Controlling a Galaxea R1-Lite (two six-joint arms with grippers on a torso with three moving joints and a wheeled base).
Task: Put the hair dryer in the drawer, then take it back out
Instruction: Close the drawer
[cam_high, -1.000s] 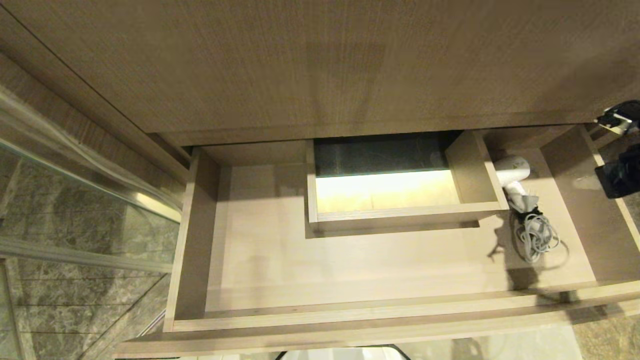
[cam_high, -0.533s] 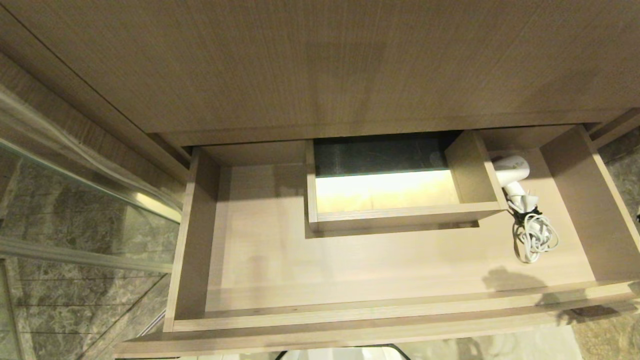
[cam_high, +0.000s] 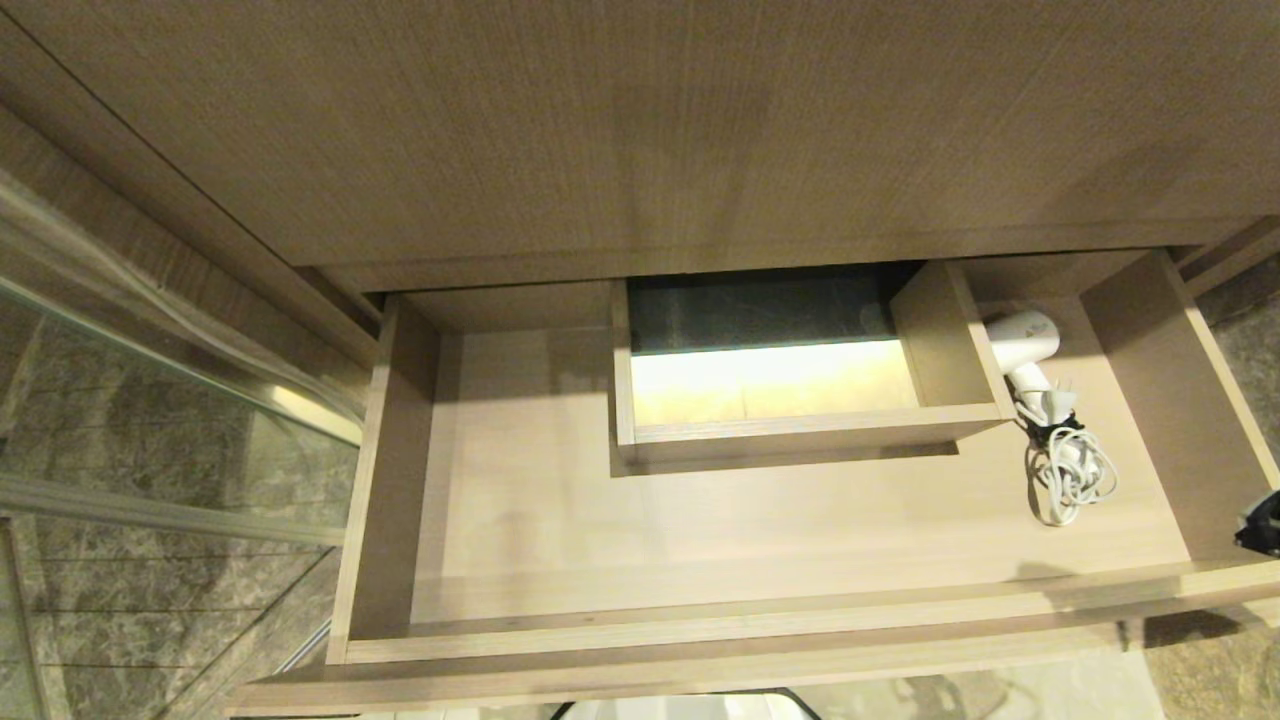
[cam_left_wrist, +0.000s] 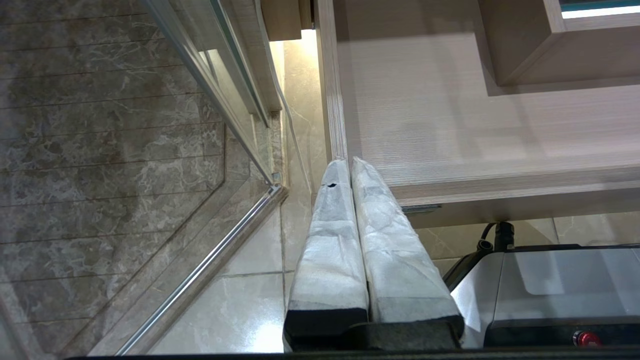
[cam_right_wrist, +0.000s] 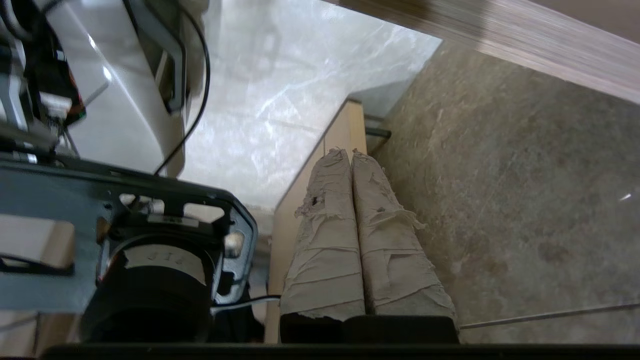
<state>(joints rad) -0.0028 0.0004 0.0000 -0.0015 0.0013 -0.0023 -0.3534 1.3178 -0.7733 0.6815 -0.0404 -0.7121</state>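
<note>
Wood-grain drawer (cam_high: 520, 540), light brown, very wide and shallow, pulled fully open beneath a matching tabletop (cam_high: 640, 120) that fills the twelve o'clock half of the head view; flat handleless front runs along the six o'clock edge. Boxed rectangular cutout (cam_high: 800, 432) set at centre rear of the drawer, its inside dark at the back and brightly lit at the front. Hair dryer (cam_high: 1025, 350), small, white, lying on the drawer floor at roughly three o'clock, just beside the cutout's right wall, body toward the rear and short handle toward the front. Cord (cam_high: 1072, 478), pale grey, bundled in loose loops directly in front of the handle, resting on the drawer floor. Right tool (cam_right_wrist: 351, 157): padded fingers pressed together, holding nothing, outside the drawer beyond its right front corner, over brown marbled floor (cam_right_wrist: 525, 200); only a dark sliver of it shows at the four o'clock edge of the head view. Left tool (cam_left_wrist: 347, 165): wrapped fingers pressed together, empty, parked low by the drawer's left front corner. Glass panel (cam_high: 150, 420) with metal frame, and grey marbled tile behind it, at nine o'clock
</note>
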